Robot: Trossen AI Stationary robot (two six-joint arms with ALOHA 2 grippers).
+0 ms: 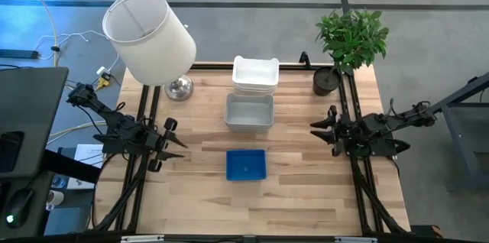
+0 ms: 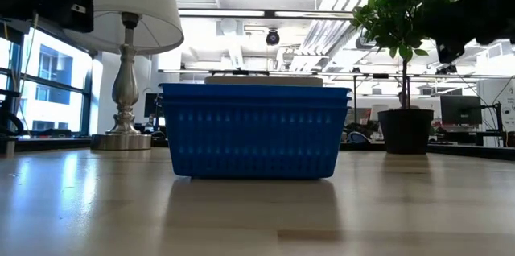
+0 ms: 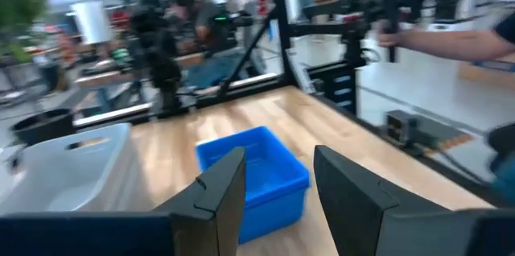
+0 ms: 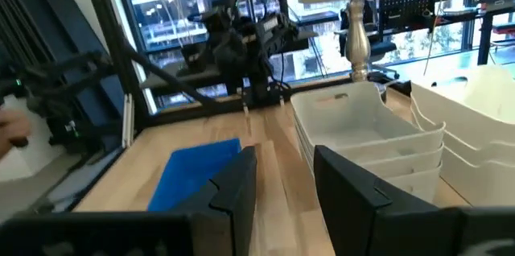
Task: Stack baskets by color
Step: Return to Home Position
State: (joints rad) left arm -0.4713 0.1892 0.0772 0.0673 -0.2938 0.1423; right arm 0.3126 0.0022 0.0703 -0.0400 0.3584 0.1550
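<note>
Blue baskets [image 2: 254,131] nested at centre: light, stiff plastic; we would probably pinch a rim. Left gripper [image 3: 278,183] and right gripper [image 4: 286,179] hang open, empty, at either side.

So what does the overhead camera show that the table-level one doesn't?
Only the high view shows the layout. The white basket stack sits between the lamp and the potted plant, with the grey basket stack next in line. The left gripper and right gripper, fingers open, are out at the sides of the table. Only the low view shows the ribbed side wall of the blue basket stack, with two rims one above the other, and the room's ceiling. Both show that blue stack, the lamp and the plant.
</note>
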